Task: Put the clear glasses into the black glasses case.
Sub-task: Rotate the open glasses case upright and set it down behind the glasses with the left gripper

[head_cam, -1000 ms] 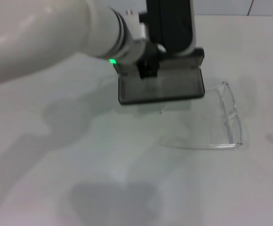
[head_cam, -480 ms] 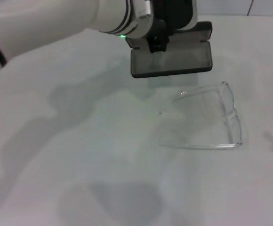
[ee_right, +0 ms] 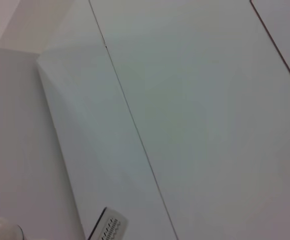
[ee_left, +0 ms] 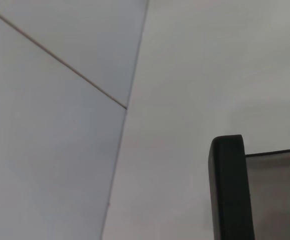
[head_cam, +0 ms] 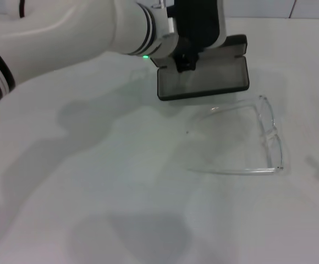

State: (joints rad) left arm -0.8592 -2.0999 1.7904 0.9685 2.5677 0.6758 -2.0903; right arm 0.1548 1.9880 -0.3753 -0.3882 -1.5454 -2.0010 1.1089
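No readable words, numbers or brand names are showing in any view. In the right wrist view, a small white piece is peeking in at the frame's edge — it is carrying rows of dark marks, but they are too small to make out, or to tell whether they are print at all. Nothing else is bearing anything that could be writing.

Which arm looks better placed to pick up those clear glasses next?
Probably the left. Its gripper is holding the open black glasses case, just beyond the clear glasses lying on the table. The right arm is nowhere in the head view, so it seems farther off.
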